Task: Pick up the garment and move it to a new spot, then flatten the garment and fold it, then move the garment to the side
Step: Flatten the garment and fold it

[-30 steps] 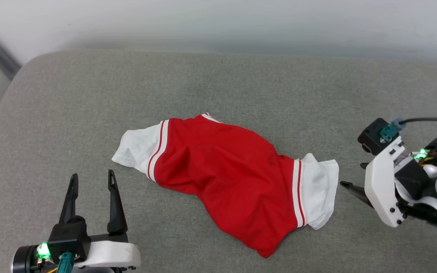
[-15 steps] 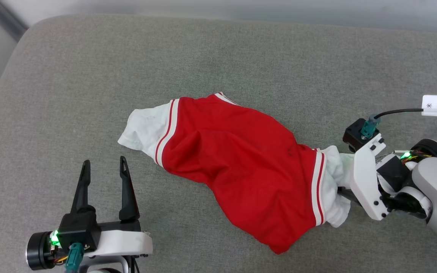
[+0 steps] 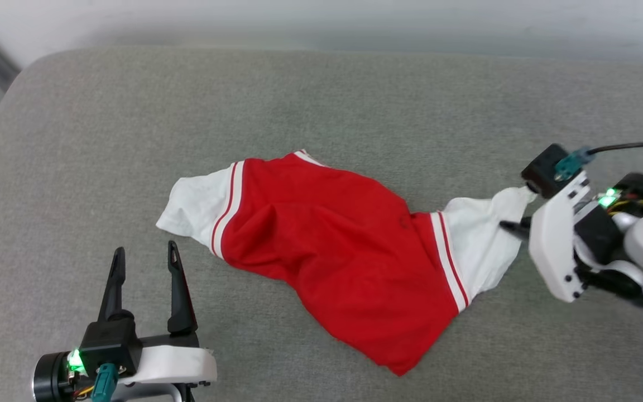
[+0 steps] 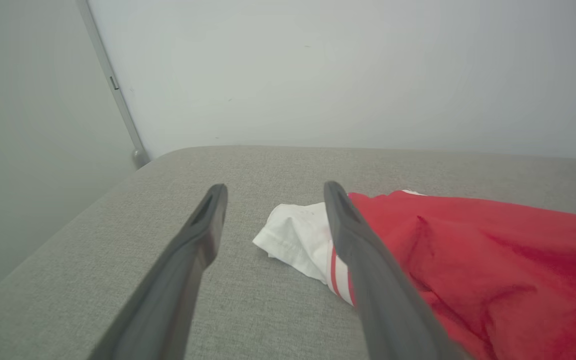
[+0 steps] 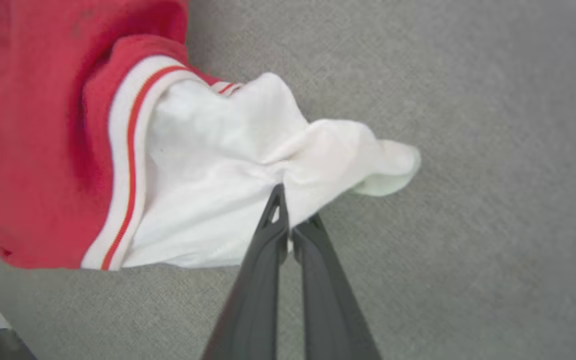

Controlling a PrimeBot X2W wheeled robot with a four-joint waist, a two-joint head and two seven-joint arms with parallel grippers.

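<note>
Red garment (image 3: 327,240) lies lengthwise, left to right, on the grey cushion (image 3: 355,100). The right end effector (image 5: 285,205) is clamped on its right-hand white sleeve (image 3: 483,234). The left end effector (image 3: 144,249) gapes empty near the other sleeve.

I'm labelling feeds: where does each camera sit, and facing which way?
Head view: on the head, looking down at garment and grey cushion; left tool lower left, right tool right.
Left wrist view: left wrist, facing across the cushion to the wall; open fingers show.
Right wrist view: right wrist, facing down at the white sleeve; shut fingers pinch it.
Shared: all show the garment.
</note>
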